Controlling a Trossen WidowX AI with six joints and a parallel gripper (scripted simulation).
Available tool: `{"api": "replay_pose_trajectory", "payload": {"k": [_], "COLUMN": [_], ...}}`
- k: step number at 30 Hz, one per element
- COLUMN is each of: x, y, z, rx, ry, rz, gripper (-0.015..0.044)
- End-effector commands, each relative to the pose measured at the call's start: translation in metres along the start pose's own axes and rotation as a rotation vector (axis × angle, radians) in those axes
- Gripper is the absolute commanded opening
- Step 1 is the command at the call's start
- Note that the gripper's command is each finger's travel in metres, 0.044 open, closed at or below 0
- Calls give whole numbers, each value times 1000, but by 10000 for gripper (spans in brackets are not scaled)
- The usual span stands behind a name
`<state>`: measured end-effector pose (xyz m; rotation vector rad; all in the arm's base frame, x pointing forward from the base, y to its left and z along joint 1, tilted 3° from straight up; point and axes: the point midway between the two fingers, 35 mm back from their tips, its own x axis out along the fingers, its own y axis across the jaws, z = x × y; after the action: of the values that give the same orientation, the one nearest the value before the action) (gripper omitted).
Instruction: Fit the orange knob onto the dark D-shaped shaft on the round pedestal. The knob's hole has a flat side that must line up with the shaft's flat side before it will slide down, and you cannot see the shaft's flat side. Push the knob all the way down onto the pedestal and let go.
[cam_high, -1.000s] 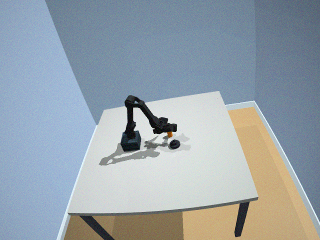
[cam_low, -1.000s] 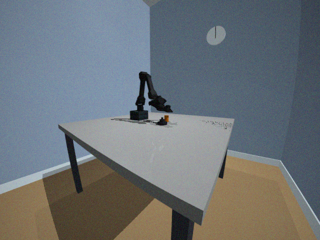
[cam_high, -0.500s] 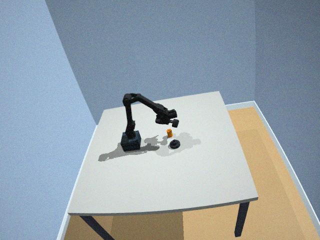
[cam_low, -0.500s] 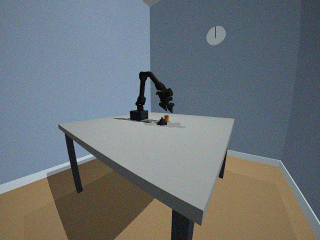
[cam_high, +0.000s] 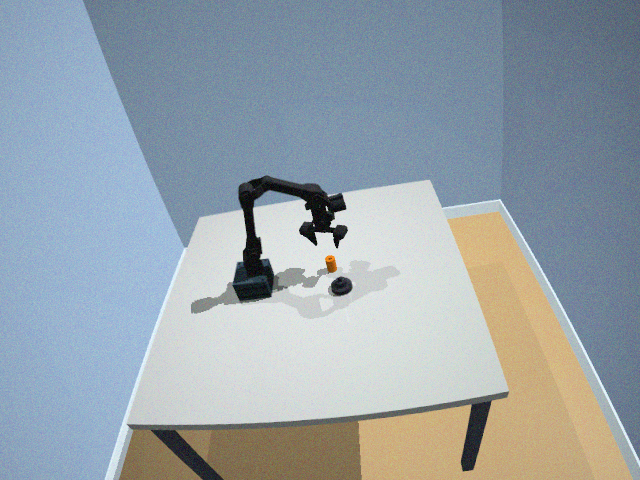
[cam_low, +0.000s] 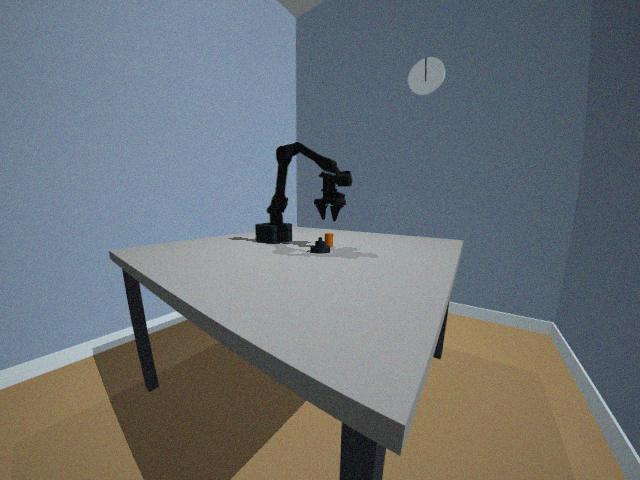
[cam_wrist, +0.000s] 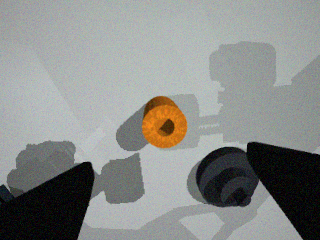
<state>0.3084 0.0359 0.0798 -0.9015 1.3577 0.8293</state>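
The orange knob (cam_high: 331, 264) (cam_low: 328, 239) (cam_wrist: 152, 127) stands upright on the table, its dark D-shaped hole facing up in the wrist view. The dark round pedestal (cam_high: 341, 286) (cam_low: 320, 249) (cam_wrist: 208, 172) stands close beside the knob, apart from it. Its short shaft (cam_low: 320, 240) (cam_wrist: 241, 197) points up and is bare; the flat side cannot be made out. My gripper (cam_high: 326, 245) (cam_low: 329, 219) (cam_wrist: 171, 160) is open and empty, pointing down, well above the knob. In the wrist view its right finger overlaps the pedestal's edge.
The arm's box-shaped base (cam_high: 253, 281) (cam_low: 273, 233) stands on the table (cam_high: 310, 372) (cam_low: 310, 289), to the left of the knob and pedestal in the top and exterior views. Shadows of the arm fall around the knob and pedestal.
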Motion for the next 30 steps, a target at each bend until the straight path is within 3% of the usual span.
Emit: {"api": "replay_pose_trajectory", "payload": {"k": [1, 13, 24, 30], "x": [-3, 0, 0, 32], "y": [-1, -1, -1, -1], "z": [0, 0, 0, 0], "rx": [19, 1050, 1065, 1065], "ry": [7, 2, 1, 2], "rz": [-10, -12, -12, -13], "gripper": [440, 440, 440, 440]}}
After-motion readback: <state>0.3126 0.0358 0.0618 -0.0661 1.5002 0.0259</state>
